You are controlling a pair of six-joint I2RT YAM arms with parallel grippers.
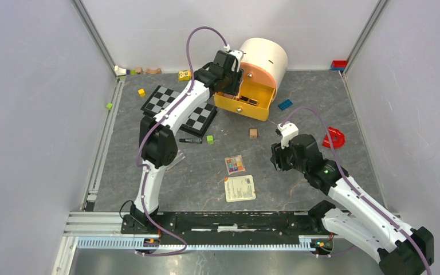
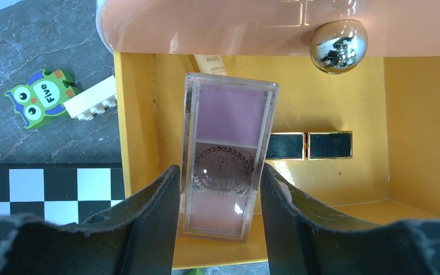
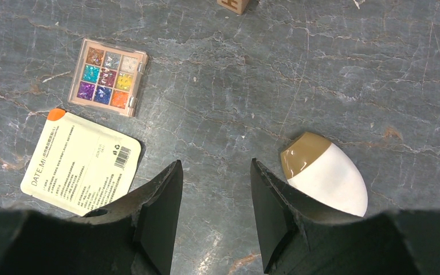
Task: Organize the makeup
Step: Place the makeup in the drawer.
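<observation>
Over the open yellow drawer [image 2: 127, 114] of the peach round organizer [image 1: 263, 57], my left gripper [image 2: 220, 169] is shut on the pink eyeshadow palette [image 2: 223, 154], a finger against each long edge. Two gold-edged black cases [image 2: 309, 145] and a cream tube [image 2: 209, 60] lie in the drawer. My right gripper [image 3: 216, 166] hangs open above bare table with nothing between its fingers. The white egg-shaped item [image 3: 329, 177] lies just right of its right finger. To its left are the multicolour palette [image 3: 107, 76] and a cream sachet [image 3: 80, 163]. A black pencil [image 1: 190, 140] lies by the left arm.
The chessboard [image 1: 177, 106] lies under the left arm, beside the drawer. A green owl piece [image 2: 39, 96] and a white brick [image 2: 91, 98] sit left of the drawer. Small cubes [image 1: 253, 133], a blue brick [image 1: 285, 104] and a red curved piece [image 1: 335, 137] are scattered about.
</observation>
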